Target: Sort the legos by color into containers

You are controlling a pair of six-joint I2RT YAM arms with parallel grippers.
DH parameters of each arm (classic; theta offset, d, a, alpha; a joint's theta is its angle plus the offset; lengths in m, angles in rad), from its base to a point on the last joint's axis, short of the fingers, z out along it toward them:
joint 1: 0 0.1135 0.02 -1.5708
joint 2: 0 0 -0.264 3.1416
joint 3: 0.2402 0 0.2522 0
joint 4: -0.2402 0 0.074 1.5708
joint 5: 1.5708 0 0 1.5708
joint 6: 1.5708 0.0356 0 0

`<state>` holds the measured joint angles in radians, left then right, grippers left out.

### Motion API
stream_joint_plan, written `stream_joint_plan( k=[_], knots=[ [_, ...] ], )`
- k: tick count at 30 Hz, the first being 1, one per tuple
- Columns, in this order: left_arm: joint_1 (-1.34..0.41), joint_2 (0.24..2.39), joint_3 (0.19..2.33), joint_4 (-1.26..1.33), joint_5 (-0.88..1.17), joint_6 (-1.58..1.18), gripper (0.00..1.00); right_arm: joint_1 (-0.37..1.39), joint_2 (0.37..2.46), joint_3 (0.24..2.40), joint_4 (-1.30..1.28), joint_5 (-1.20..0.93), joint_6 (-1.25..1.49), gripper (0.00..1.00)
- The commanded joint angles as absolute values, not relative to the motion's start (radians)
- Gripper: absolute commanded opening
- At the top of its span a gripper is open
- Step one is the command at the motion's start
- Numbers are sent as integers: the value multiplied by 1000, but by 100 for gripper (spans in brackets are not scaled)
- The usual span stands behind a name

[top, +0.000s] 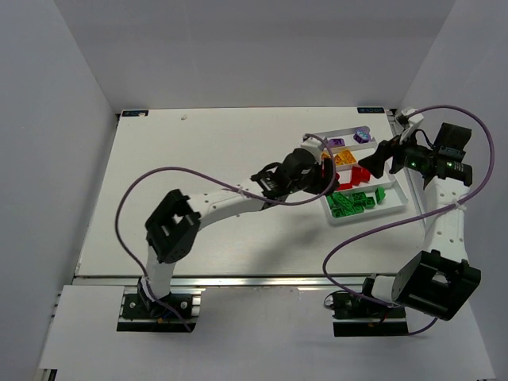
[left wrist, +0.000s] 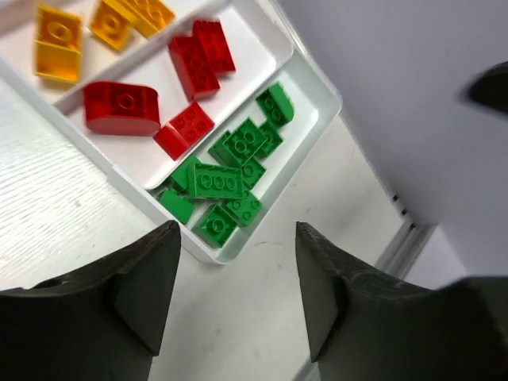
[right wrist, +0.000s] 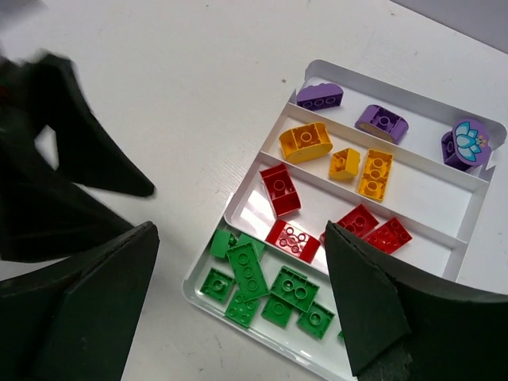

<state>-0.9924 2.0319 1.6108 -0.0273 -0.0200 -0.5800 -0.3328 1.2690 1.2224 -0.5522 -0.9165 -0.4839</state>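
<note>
Tabletop sorting rig, seen from above: no loose brick is showing on the white table (top: 198, 198); the left arm (top: 216, 206) and the right arm (top: 449, 230) are reaching in from the near edge and meeting over the white tray (top: 402, 200) at the far right. The tray is lying with its four long compartments running roughly left to right, slightly slanted; purple is sitting farthest, then yellow, red, and green nearest.

The left gripper (left wrist: 236, 232) is hovering at the tray's left short end, jaws standing moderately apart with nothing between them; the green row is lying just ahead of and below it. The right gripper (right wrist: 240, 230) is hanging over the right end, jaws spread wide and empty.

The legos are all resting inside: green bricks (right wrist: 262, 282) heaped in the near row, red bricks (right wrist: 279, 189) beside them, yellow pieces (right wrist: 305, 140) next, purple pieces (right wrist: 320, 97) at the back; each row is holding one colour. The sorting is looking finished; with no stray piece in sight, the coming move is likely calling only for a lift clear of the tray's walls.
</note>
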Motion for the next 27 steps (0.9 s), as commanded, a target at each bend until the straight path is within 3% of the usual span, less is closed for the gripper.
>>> stream_joint_plan(
  k=[1,6,10,16,27],
  knots=[
    [-997,1840,1504,-15,-141,-558,71,-337,1273,1276,-629,-956,-500,90],
    [-964,1538,1240,-44,-355,-592,98,-331,1223,1247,-603,-890,-474,89],
    [-882,1326,1045,-70,-358,-603,98,-331,1178,1213,-624,-850,-496,89],
    [-776,1097,989,-227,-365,-562,98,-331,1137,1198,-571,-683,-285,89],
    [-759,1008,1008,-327,-396,-526,98,-331,1068,1149,-534,-638,-207,89]
  ],
)
